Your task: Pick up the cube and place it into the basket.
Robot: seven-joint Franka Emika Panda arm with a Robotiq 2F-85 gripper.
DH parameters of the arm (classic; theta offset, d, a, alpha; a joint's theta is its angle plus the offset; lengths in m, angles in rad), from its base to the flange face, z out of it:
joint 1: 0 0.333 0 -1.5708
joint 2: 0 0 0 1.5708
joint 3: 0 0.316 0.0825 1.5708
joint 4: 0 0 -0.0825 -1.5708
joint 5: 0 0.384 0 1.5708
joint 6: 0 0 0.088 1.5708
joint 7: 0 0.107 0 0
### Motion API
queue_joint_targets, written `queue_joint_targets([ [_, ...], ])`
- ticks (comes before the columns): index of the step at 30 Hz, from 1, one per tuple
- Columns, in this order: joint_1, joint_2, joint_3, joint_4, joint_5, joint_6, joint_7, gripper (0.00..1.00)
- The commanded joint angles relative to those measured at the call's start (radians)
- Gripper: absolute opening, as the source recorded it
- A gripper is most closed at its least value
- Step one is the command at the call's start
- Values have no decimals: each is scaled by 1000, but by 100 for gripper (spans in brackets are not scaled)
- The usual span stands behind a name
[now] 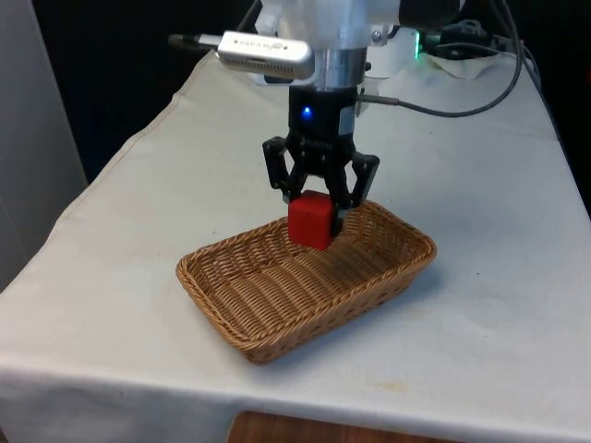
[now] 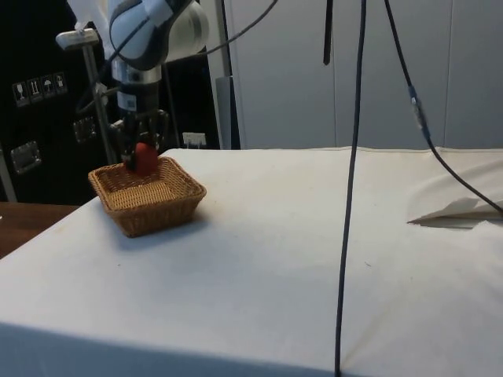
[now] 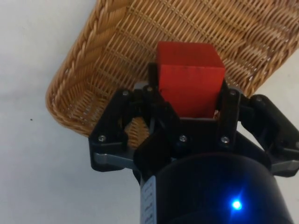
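At centre frame of the front view, the red cube (image 1: 310, 220) hung between the fingers of the black gripper (image 1: 319, 210), clamped from both sides and clear of the wicker below. It sat roughly above the middle of the basket. The wrist view agreed: cube (image 3: 189, 78) pinched in the gripper (image 3: 187, 100), woven basket (image 3: 84, 88) floor visible beyond it. From the side view, at upper left, the cube (image 2: 145, 157) sat about level with the rim of the basket (image 2: 157, 214); whether it had dropped below the rim could not be told. Basket stood on the white cloth (image 1: 499, 277), near the table's front edge.

Judgement: pick done, placement in hand. Next move likely called for a short descent toward the basket floor, then letting the fingers part. The cube was already roughly over the basket's middle, so no shift looked needed before release.
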Motion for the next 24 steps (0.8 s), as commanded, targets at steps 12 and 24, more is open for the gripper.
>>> queue_joint_targets([
  [12, -11, 49, 17, 24, 37, 21, -17, 0],
  [24, -11, 93, 20, 45, 48, 36, -17, 0],
])
